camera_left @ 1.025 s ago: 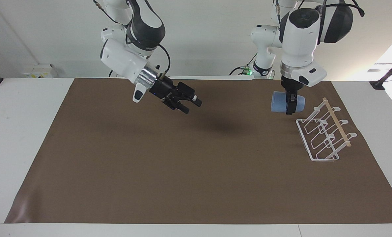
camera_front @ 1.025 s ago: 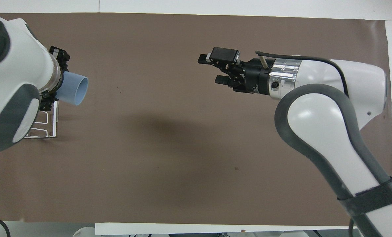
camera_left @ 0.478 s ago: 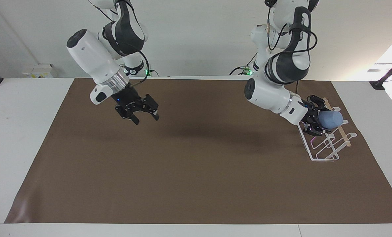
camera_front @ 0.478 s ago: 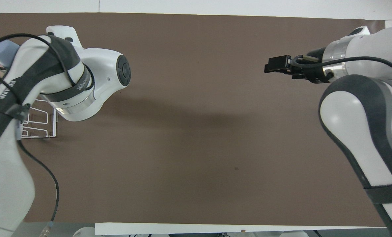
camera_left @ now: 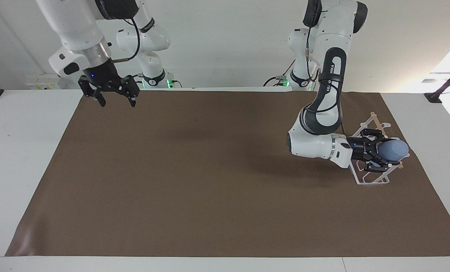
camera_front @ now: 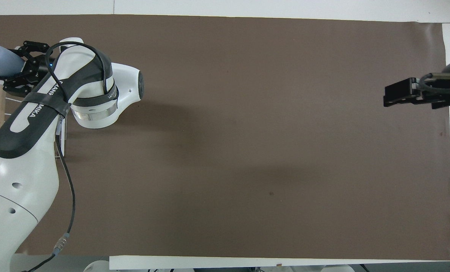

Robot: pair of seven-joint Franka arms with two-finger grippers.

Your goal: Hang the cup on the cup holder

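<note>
The small light blue plastic tumbler (camera_left: 393, 150) is held upside down in the left gripper (camera_left: 378, 153), fingers clamped on its rim end, closed base pointed up. It's parked right over the white wire rack with the light wooden rod across the top (camera_left: 376, 124), at the left arm's end of the brown-covered surface (camera_left: 210, 181). Whether a prong is already inside the cup can't be made out; the gripper and cup hide that part of the rack in both views.

Stuff that could go sideways, as a guess:
- If the cup mouth isn't lined up with a slanted prong, the rim could be caught on the wire and the cup gets pushed askew in the grip.
- The rack looks light and isn't held down, so a push along the prong could easily slide or tip it.
- If the cup is let go before a prong is properly seated, it probably rolls off onto the surface.

The right gripper (camera_left: 113, 92) is up over the corner at the right arm's end, fingers spread with nothing between them, still moving away.
</note>
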